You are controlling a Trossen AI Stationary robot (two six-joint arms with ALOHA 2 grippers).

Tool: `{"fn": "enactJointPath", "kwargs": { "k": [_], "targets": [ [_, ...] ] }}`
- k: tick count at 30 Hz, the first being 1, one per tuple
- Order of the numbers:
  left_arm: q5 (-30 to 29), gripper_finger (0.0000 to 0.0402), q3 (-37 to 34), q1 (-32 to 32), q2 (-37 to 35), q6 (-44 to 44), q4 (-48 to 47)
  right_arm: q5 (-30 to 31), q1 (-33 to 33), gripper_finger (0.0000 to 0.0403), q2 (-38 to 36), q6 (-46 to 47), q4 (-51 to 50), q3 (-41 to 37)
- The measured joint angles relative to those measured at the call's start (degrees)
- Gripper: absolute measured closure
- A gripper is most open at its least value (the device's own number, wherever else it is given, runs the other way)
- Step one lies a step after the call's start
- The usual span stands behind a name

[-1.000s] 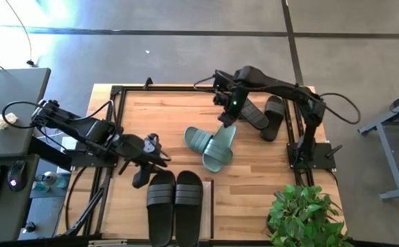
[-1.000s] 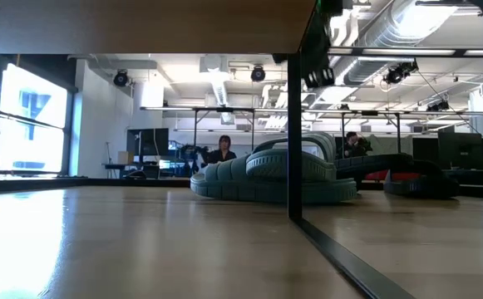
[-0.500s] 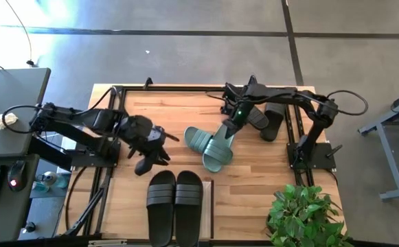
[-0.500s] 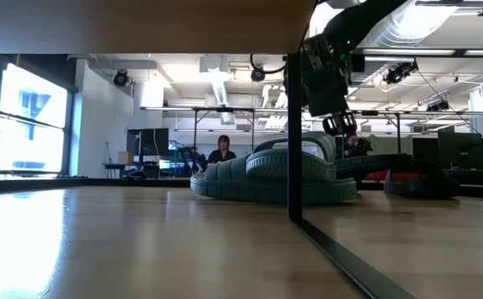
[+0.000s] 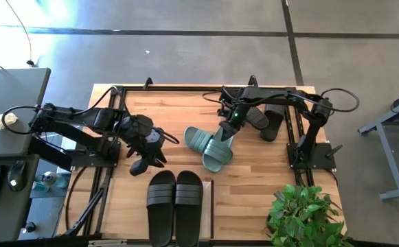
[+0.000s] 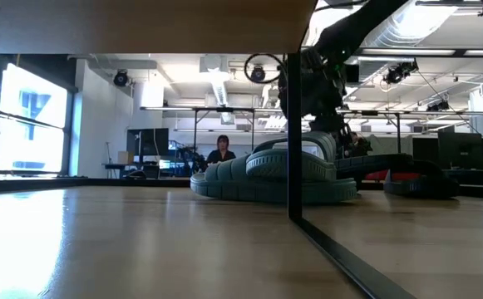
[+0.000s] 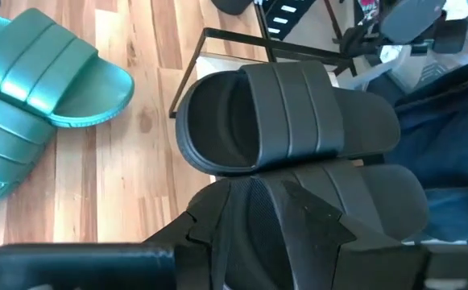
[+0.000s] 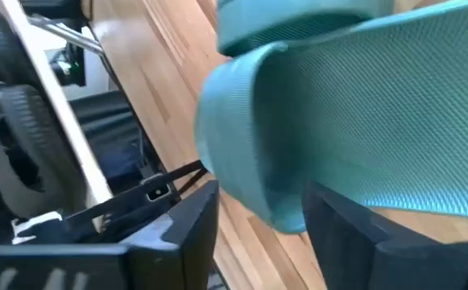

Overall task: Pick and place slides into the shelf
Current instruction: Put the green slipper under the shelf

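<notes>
Slides lie in three places on my wooden tabletop (image 5: 247, 178). Two sage-green slides (image 5: 211, 145) sit near its middle, one partly across the other. A black pair (image 5: 175, 206) rests side by side on the shelf top (image 5: 208, 206) at the table's front edge, toes pointing toward the back. Another black pair (image 5: 266, 116) lies near the back right corner, close to the dark frame rail (image 5: 288, 127).

My right gripper (image 5: 228, 129) is coming down at the back end of the upper green slide. In my right wrist view the textured sole edge of that green slide (image 8: 354, 113) fills the space ahead, and my right fingers (image 8: 181, 234) stand apart above it, not pressing on it.

My left gripper (image 5: 144, 159) is over the left part of the table, just behind the black pair on the shelf. My left wrist view looks down on those two black slides (image 7: 298, 129), with the near green slide (image 7: 44, 80) off to one side on the bare wood. My left fingers are slightly apart.

From table height, the green slides (image 6: 266, 174) sit beyond the shelf's dark metal post (image 6: 293, 124), with my right arm (image 6: 328, 75) coming down above them. A person (image 6: 222, 149) sits far back in the room.
</notes>
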Motion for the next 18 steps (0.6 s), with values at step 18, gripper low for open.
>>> {"fn": "enactJointPath", "kwargs": {
  "k": [18],
  "targets": [
    [-5.9,0.0307,0.0,0.0,0.2,0.4,0.2,0.6,5.0,0.027,3.1,0.8,7.4,0.0]
  ]
}}
